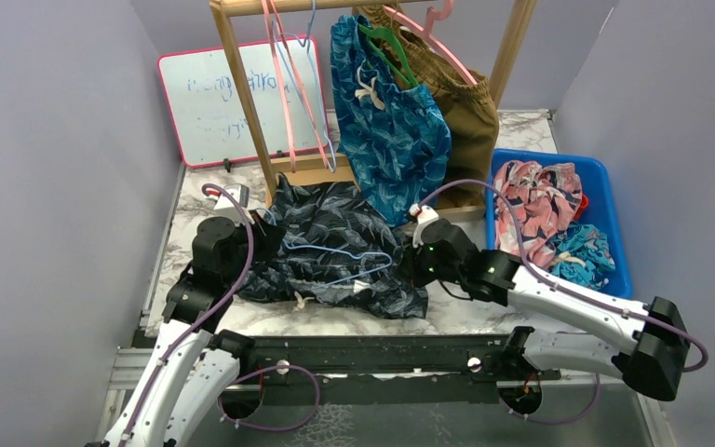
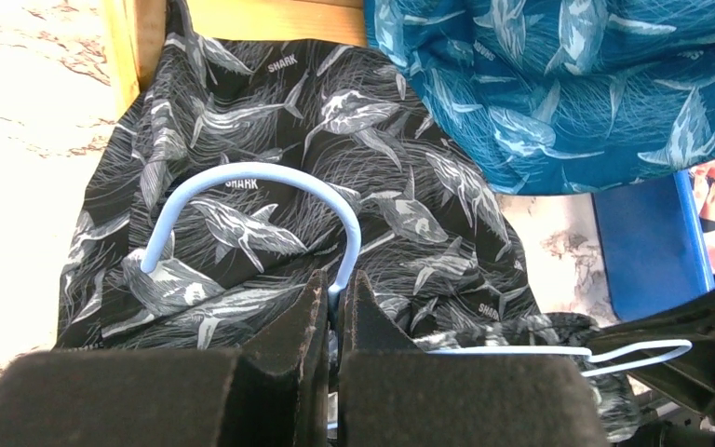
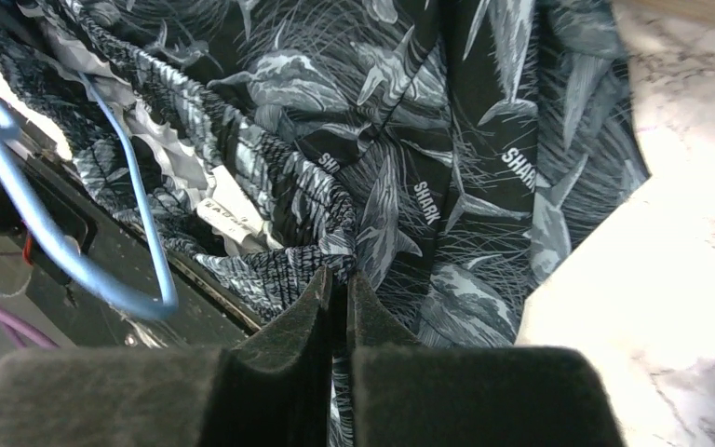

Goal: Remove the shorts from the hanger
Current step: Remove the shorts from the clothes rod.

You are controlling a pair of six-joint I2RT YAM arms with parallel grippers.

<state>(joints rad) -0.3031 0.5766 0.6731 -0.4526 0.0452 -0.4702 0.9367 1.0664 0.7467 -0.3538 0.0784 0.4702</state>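
Observation:
Black shark-print shorts (image 1: 335,237) lie crumpled on the marble table with a light blue hanger (image 1: 349,256) still in them. My left gripper (image 1: 265,233) is shut on the hanger just below its hook (image 2: 251,172); the jaws (image 2: 335,289) pinch the blue wire above the black shorts (image 2: 335,121). My right gripper (image 1: 419,265) is shut on the elastic waistband of the black shorts (image 3: 338,279); the hanger's shoulder (image 3: 56,251) shows at its left. Teal-blue patterned shorts (image 1: 391,121) hang on a green hanger, and brownish-orange shorts (image 1: 461,93) hang on a pink hanger.
A wooden rack (image 1: 242,93) stands at the back with empty pink and blue hangers (image 1: 289,84). A whiteboard (image 1: 214,102) leans at the back left. A blue bin (image 1: 614,205) at the right holds pink leaf-print shorts (image 1: 540,200) and blue cartoon-print shorts (image 1: 582,256).

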